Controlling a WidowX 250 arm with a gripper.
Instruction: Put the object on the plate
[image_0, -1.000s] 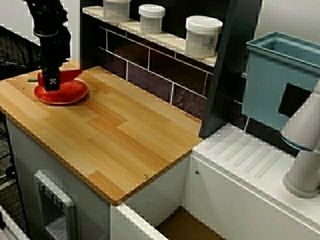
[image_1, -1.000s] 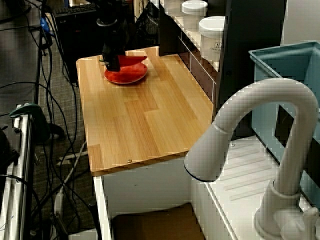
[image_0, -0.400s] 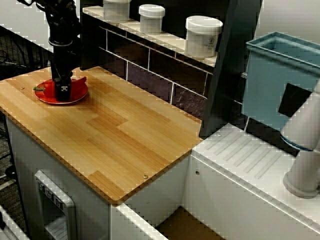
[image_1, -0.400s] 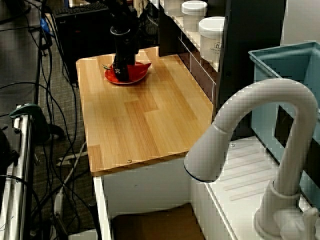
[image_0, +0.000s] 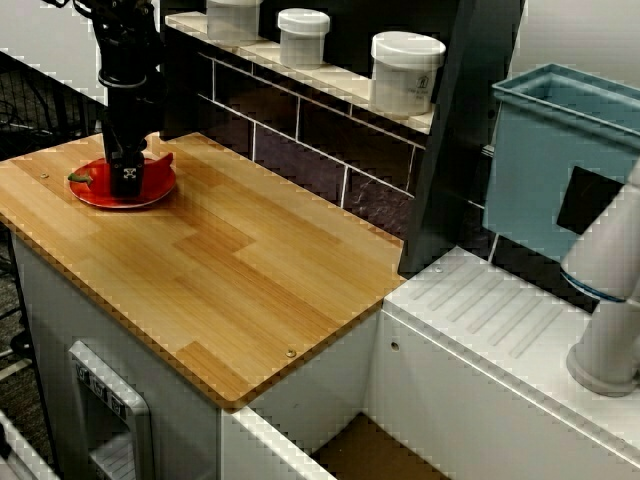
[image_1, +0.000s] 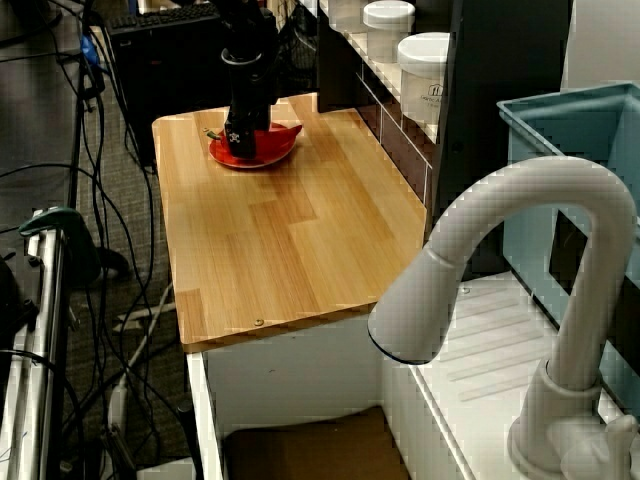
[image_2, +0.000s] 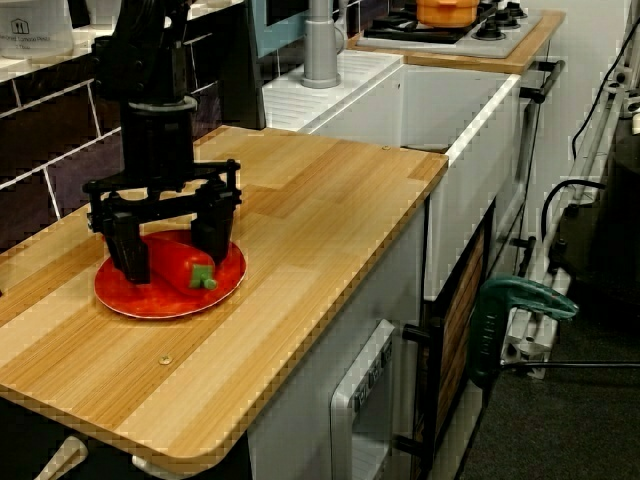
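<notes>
You can see that the red pepper (image_2: 178, 262) now lies on the orange-red plate (image_2: 150, 298), at the far left corner of the wooden counter (image_0: 230, 270), with its green stem pointing toward the near edge in the side view. One second ago the gripper (image_2: 170, 232) held the pepper above the plate and a little to the left of its centre; since then the arm came down and moved slightly right, and the pepper went down with it. In the last fraction of a second almost nothing moved, so the descent seems to be finished. The two fingers (image_2: 213, 232) stand on either side of the pepper, spread apart, and in the side view there looks to be a small gap between them and the red skin, so I judge that the fingers are released and no longer squeeze it; however, the other two views are too far away to confirm this. This means for you that the placing is practically done: the pepper rests across the plate, and its tip and stem stick out past the rim. What remains, in my opinion, is only to lift the gripper straight up, slowly, so that a finger does not catch the pepper and roll it off. The white jars (image_0: 405, 70) on the shelf behind are well apart and play no role.
</notes>
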